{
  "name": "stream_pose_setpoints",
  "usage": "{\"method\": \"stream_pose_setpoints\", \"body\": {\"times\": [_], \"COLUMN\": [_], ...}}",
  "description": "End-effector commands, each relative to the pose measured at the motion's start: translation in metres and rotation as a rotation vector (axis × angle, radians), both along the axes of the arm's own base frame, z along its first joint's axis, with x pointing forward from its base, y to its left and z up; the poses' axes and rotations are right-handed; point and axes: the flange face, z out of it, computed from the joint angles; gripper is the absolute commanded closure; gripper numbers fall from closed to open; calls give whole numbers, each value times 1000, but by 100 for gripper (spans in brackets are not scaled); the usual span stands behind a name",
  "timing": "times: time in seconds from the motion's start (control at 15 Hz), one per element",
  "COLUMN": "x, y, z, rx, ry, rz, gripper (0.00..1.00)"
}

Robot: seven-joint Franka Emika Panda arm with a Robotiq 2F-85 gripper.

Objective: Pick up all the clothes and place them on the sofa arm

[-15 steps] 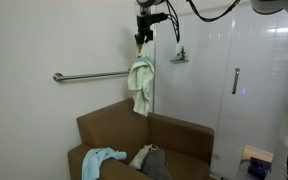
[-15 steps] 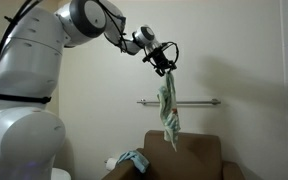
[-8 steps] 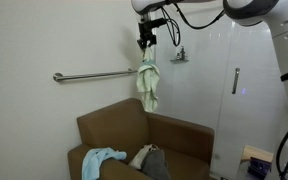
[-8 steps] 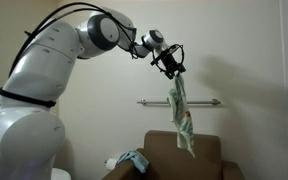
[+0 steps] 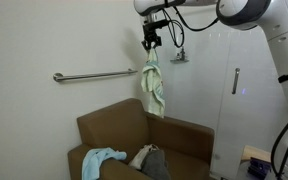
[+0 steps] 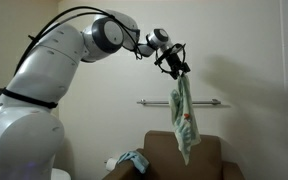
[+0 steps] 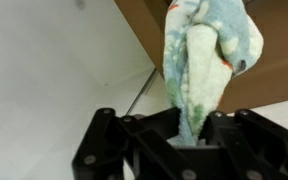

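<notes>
My gripper [image 5: 150, 45] is shut on a pale green cloth [image 5: 155, 88], which hangs down high above the brown sofa [image 5: 124, 125]. In an exterior view the gripper [image 6: 178, 72] holds the cloth [image 6: 184, 122] over the sofa back [image 6: 209, 148]. In the wrist view the cloth [image 7: 204, 55] runs between the jaws of the gripper [image 7: 189, 135]. A light blue cloth [image 5: 99, 160] lies over the sofa armrest and a grey-and-white cloth [image 5: 150, 160] lies on the sofa seat. The blue cloth also shows in an exterior view [image 6: 132, 160].
A metal grab bar [image 5: 89, 75] is fixed to the wall behind the sofa and shows in both exterior views [image 6: 154, 102]. A glass shower door with a handle [image 5: 235, 80] stands beside the sofa. A small box [image 5: 255, 160] sits low on the floor.
My gripper has carried the hanging green cloth sideways along the wall, further over the sofa back. The cloths on the sofa have not moved.
</notes>
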Motion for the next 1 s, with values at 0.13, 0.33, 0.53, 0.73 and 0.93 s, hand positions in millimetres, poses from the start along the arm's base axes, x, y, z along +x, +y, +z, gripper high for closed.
{"method": "stream_pose_setpoints", "body": {"times": [0.13, 0.33, 0.53, 0.73, 0.93], "x": [-14, -36, -55, -59, -58], "y": [-40, -110, -181, -227, -264], "z": [24, 36, 31, -6, -72], "rx": [6, 22, 54, 109, 170], "ry": [-9, -2, 27, 95, 227], "rz": [-22, -91, -150, -185, -224], "gripper": [100, 100, 100, 100, 99]}}
